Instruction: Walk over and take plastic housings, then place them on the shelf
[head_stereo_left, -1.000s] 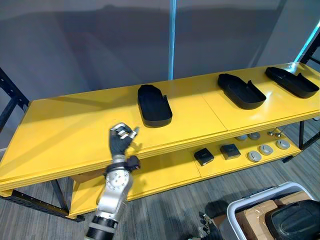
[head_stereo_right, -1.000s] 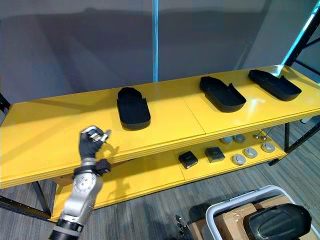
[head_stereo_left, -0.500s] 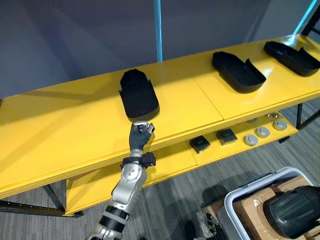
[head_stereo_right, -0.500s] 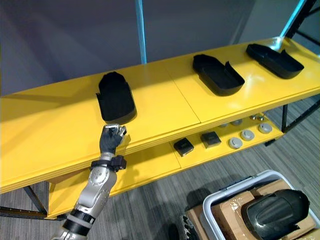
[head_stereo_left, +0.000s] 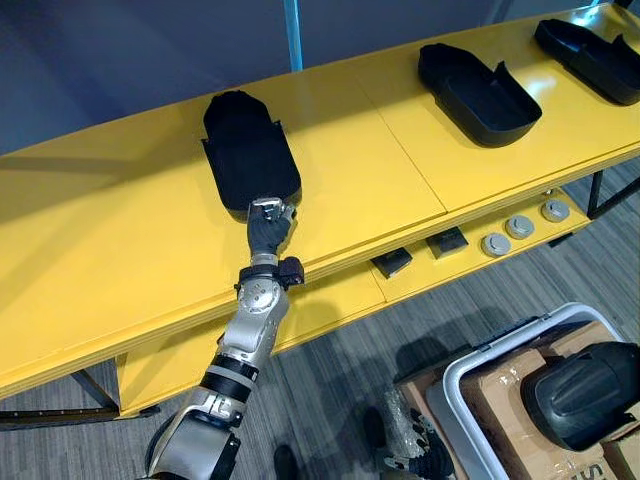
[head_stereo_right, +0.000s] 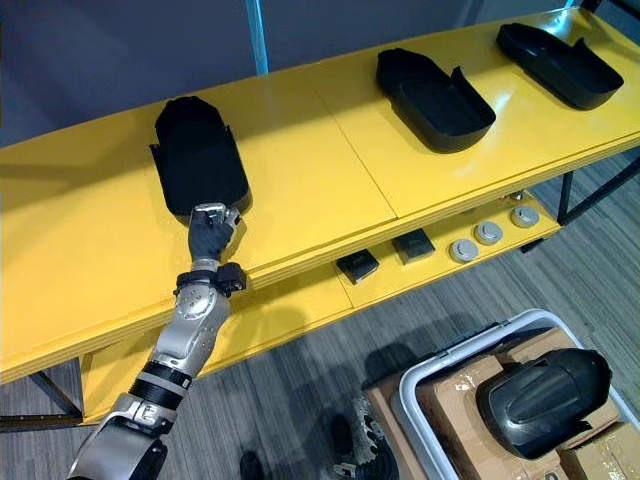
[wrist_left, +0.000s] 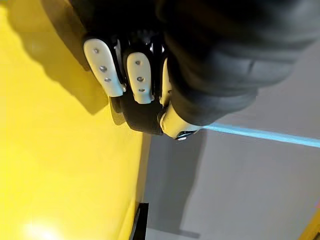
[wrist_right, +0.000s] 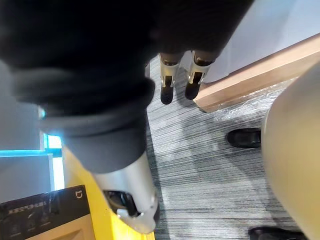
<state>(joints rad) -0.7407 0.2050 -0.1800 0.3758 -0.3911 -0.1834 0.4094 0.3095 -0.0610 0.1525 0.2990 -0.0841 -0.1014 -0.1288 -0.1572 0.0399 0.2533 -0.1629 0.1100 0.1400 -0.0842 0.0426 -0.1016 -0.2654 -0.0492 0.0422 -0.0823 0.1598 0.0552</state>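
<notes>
A black plastic housing (head_stereo_left: 248, 150) lies on the yellow top shelf (head_stereo_left: 120, 240), left of the middle. My left hand (head_stereo_left: 267, 228) reaches over the shelf's front edge. Its curled fingers (wrist_left: 102, 67) rest against the housing's near rim (head_stereo_right: 205, 200), and I cannot see them gripping it. Two more black housings (head_stereo_left: 475, 80) (head_stereo_left: 595, 55) lie further right on the same shelf. A fourth dark housing (head_stereo_left: 585, 390) sits in a bin at the lower right. My right hand (wrist_right: 167, 82) hangs over the floor with straight fingers and holds nothing.
The lower shelf carries two small black boxes (head_stereo_left: 392, 262) and several round grey parts (head_stereo_left: 495, 243). A white-rimmed bin (head_stereo_left: 470, 375) with cardboard stands on the floor at the lower right. A blue post (head_stereo_left: 293, 30) rises behind the shelf. A person's shoe (wrist_right: 242, 137) shows on the floor.
The camera has moved closer to the shelf. My left hand went from the shelf's front edge, left of the housing, up to the housing's near end.
</notes>
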